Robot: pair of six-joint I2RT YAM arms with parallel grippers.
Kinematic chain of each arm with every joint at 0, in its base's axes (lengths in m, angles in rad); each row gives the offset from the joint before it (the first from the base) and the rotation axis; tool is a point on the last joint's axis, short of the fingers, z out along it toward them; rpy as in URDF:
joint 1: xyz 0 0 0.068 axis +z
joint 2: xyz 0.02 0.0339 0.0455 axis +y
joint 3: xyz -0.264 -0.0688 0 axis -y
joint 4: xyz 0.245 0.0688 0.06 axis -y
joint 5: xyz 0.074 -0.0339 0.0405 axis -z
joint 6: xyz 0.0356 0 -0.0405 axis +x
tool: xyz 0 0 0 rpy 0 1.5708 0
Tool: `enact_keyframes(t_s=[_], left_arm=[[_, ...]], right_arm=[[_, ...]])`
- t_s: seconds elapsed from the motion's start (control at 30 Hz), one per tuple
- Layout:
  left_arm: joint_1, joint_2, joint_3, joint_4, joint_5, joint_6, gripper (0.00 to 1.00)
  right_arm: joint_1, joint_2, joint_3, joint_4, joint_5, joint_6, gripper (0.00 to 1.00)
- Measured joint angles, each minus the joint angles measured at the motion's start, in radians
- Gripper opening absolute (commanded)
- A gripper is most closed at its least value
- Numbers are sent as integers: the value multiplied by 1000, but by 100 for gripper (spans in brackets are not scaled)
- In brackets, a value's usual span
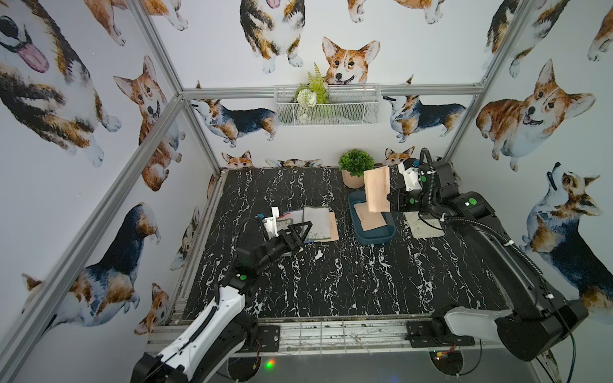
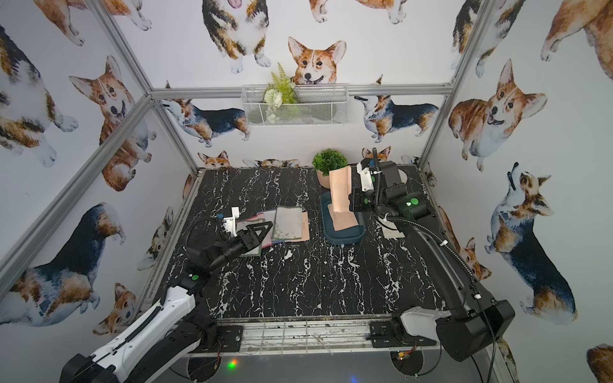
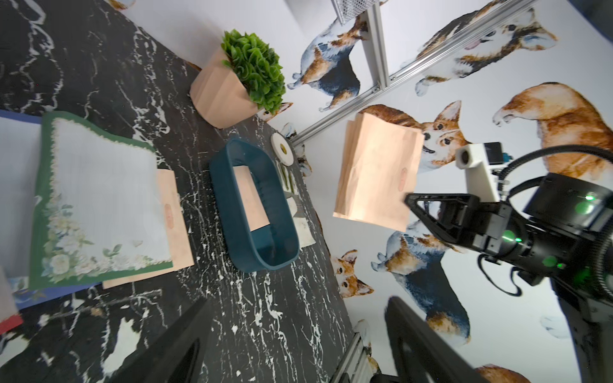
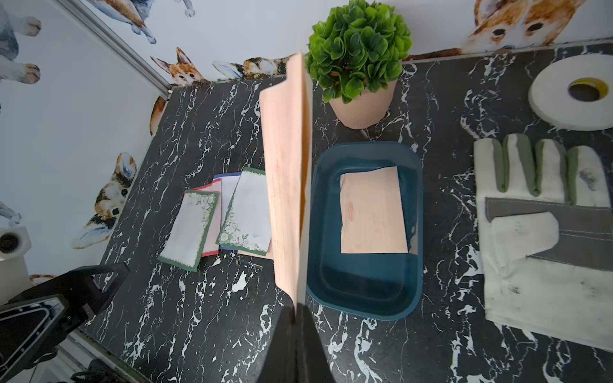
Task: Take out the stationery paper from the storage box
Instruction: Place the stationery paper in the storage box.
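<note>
The teal storage box [image 1: 374,238] [image 2: 343,238] sits right of the table's centre. One peach sheet [image 4: 373,212] [image 3: 250,199] lies inside it. My right gripper [image 1: 391,200] [image 4: 297,306] is shut on the edge of some peach stationery paper [image 1: 376,190] [image 2: 340,192] [image 3: 378,172] and holds it upright above the box's left side. A pile of bordered and peach sheets [image 1: 316,222] [image 4: 245,212] lies on the table left of the box. My left gripper [image 1: 300,237] [image 3: 298,338] stands open at the pile's near-left edge, with nothing between its fingers.
A potted plant [image 1: 355,165] stands behind the box. A white-and-grey glove [image 4: 544,225] lies right of the box, under my right arm, with a white tape roll [image 4: 577,96] beyond it. A wire basket [image 1: 326,106] hangs on the back wall.
</note>
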Motion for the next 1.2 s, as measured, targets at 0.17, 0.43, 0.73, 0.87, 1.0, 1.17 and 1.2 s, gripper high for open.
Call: enact_keyframes(t_s=[0.17, 0.43, 0.73, 0.87, 1.0, 1.17, 1.2], left_arm=[[0, -58, 22, -3, 16, 4, 85], [0, -156, 36, -134, -12, 62, 85], [0, -146, 39, -205, -29, 92, 85], [0, -142, 33, -212, -30, 98, 85], [0, -140, 23, -218, -37, 98, 85], [0, -150, 17, -221, -37, 98, 85], [0, -153, 14, -222, -39, 98, 85]], right_arm=[[-20, 117, -56, 41, -20, 18, 0], [-21, 360, -155, 160, 11, 20, 0], [-21, 497, -150, 199, 51, 22, 53], [-21, 499, -137, 199, 97, 19, 59], [-20, 508, -122, 198, 120, 19, 62], [-10, 566, -76, 197, 161, 10, 67], [-2, 582, -65, 196, 176, -3, 69]])
